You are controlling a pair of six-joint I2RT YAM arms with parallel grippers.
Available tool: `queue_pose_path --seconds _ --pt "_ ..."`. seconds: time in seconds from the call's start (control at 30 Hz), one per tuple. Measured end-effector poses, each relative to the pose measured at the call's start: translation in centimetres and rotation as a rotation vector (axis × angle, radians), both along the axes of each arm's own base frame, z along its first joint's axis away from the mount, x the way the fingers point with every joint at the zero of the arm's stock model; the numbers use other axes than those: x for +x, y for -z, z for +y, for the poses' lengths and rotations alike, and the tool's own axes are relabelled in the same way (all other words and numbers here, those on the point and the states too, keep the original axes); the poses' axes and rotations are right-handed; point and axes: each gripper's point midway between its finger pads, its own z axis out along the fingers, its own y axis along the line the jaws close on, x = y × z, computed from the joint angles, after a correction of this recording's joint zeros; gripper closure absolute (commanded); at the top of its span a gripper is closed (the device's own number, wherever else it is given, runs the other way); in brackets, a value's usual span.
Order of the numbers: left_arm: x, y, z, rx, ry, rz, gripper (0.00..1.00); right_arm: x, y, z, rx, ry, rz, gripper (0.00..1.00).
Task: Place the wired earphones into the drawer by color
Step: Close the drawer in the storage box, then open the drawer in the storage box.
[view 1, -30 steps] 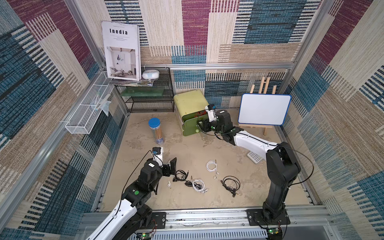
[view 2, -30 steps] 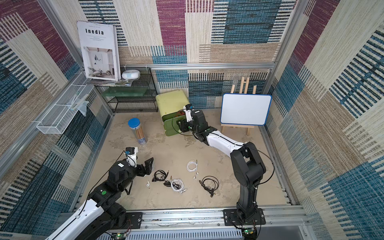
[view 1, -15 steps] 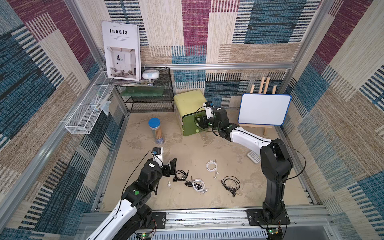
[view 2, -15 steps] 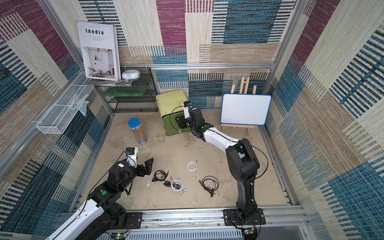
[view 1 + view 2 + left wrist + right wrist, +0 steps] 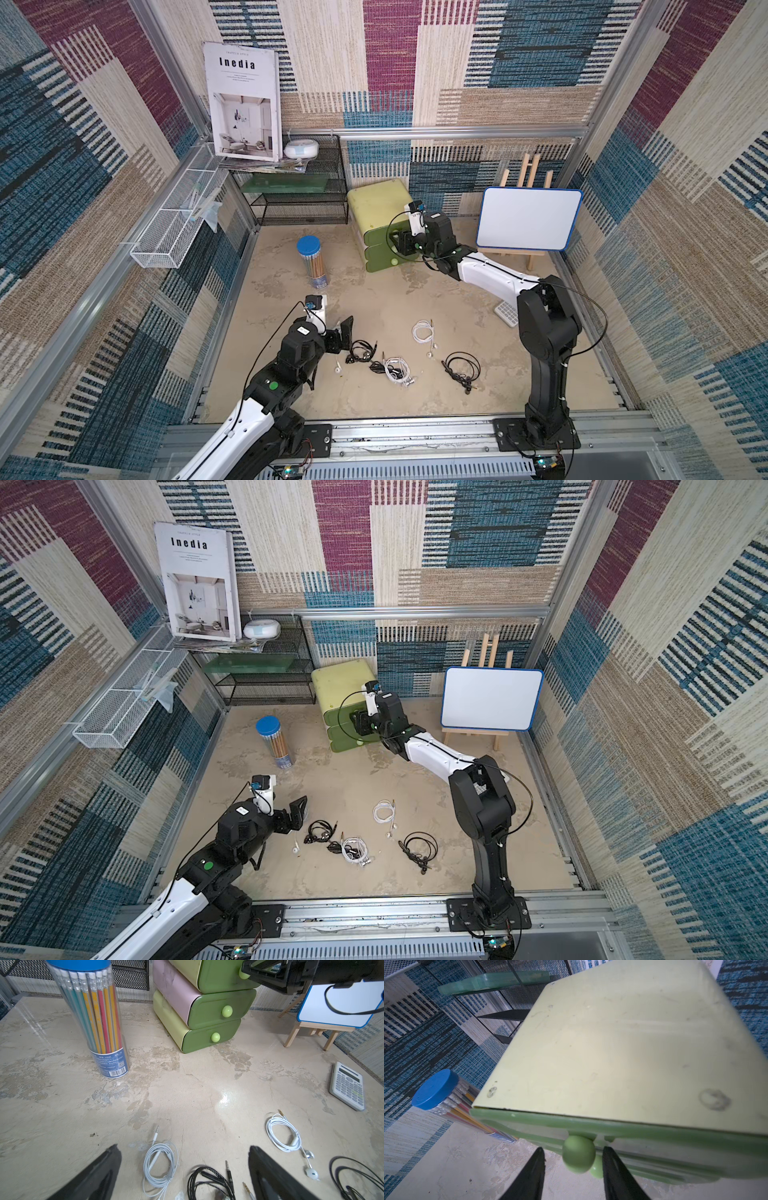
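Observation:
Several wired earphones lie at the front of the table: a black bundle (image 5: 360,351), a white and black tangle (image 5: 395,368), a white coil (image 5: 424,332) and a black coil (image 5: 461,365). My left gripper (image 5: 338,338) hangs open just left of them. In the left wrist view a white bundle (image 5: 160,1164) and a black one (image 5: 209,1182) lie between its wide-apart fingers (image 5: 268,1169). The green drawer unit (image 5: 384,232) stands at the back with all drawers closed. My right gripper (image 5: 573,1153) is open, its fingers either side of the top drawer's knob (image 5: 578,1156) with gaps.
A clear tube of pencils (image 5: 313,264) stands left of the drawer unit. A whiteboard on an easel (image 5: 528,218) is at the back right, with a calculator (image 5: 348,1085) in front of it. A black wire shelf (image 5: 299,195) fills the back left corner.
My right arm has pushed its gripper closer to the drawer unit's front, onto the top knob. The left arm and the earphones have not moved.

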Motion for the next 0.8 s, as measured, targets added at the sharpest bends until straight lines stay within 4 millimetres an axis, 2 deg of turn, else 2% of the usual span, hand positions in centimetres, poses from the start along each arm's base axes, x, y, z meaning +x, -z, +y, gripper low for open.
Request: queue_pose_path --seconds 0.17,0.47,0.8 --pt "0.1 0.6 -0.4 0.003 0.017 0.022 0.01 -1.0 0.5 -0.6 -0.009 -0.002 0.008 0.48" --pt "0.2 1.2 -0.9 0.01 0.04 0.05 0.01 -2.6 4.0 -1.6 -0.032 0.004 0.071 0.47" --pt "0.5 1.2 -1.0 0.017 0.035 0.059 0.01 -1.6 6.3 -1.0 -0.009 0.017 0.094 0.46"
